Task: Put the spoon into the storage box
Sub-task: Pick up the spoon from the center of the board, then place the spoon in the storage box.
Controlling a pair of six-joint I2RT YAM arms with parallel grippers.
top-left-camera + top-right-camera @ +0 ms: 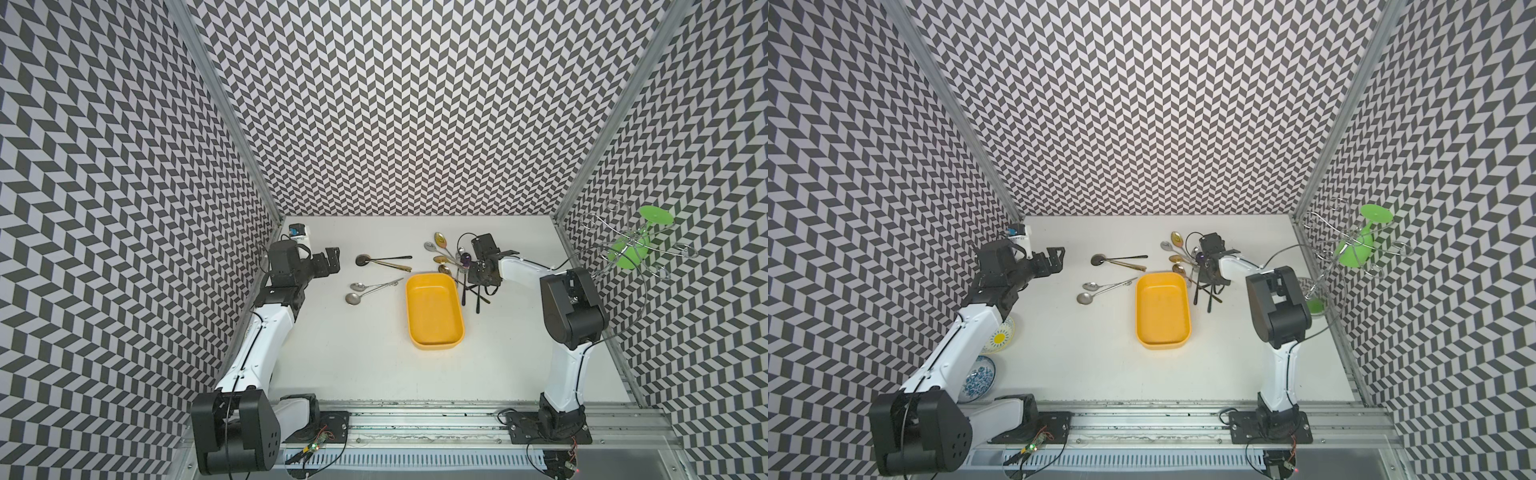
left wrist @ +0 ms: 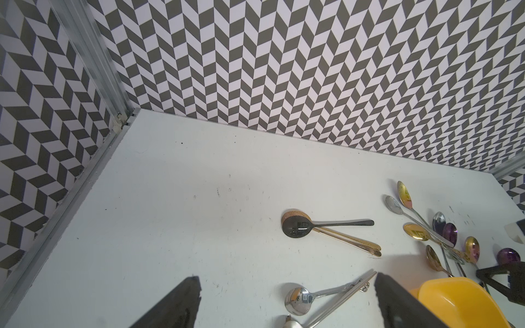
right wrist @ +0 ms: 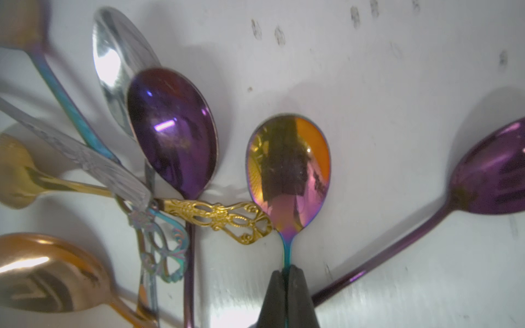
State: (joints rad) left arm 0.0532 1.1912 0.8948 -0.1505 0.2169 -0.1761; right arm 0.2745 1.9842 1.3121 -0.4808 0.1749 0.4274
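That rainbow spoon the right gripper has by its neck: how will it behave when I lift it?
Probably stiff: the rainbow spoon looks like polished metal. It may slip or swivel, since the right gripper pinches only its thin, glossy neck. The gold filigree handle seems to touch its bowl, so it might shift too.
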